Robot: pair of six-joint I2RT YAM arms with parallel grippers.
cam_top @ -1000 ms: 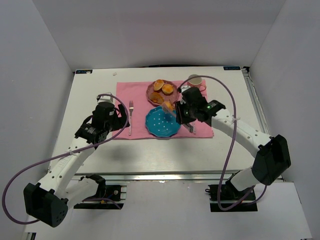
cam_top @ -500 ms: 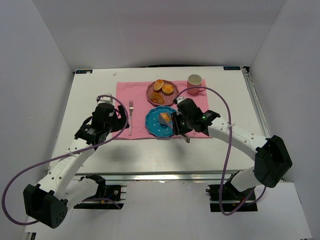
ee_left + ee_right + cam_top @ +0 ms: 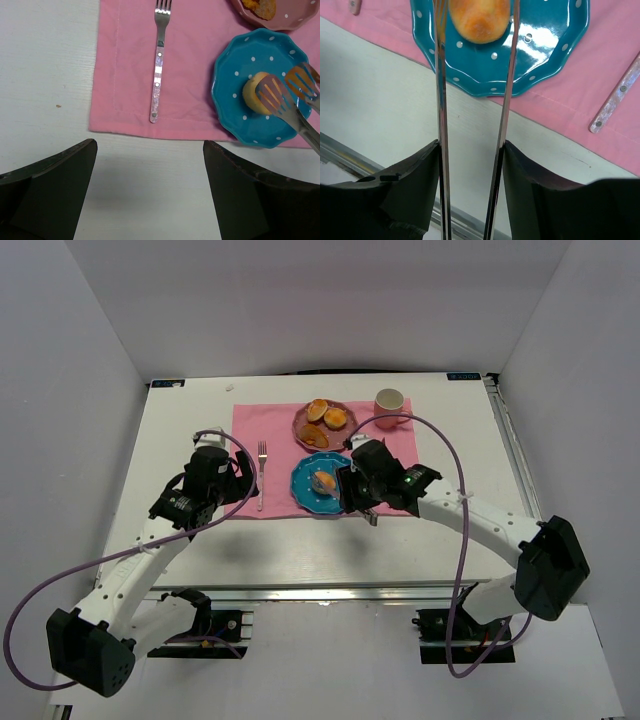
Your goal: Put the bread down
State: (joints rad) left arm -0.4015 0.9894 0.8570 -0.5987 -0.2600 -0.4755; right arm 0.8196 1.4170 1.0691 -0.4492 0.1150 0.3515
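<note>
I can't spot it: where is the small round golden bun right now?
Top view: the golden bun sits on the blue dotted plate at table centre, between the tips of the metal tongs, right of the fork.

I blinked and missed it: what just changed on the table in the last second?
The right tool, gripping tongs, carried the bun from beside the pink plate onto the blue plate, nearer the robot. The left tool, fork and cup stayed put.
</note>
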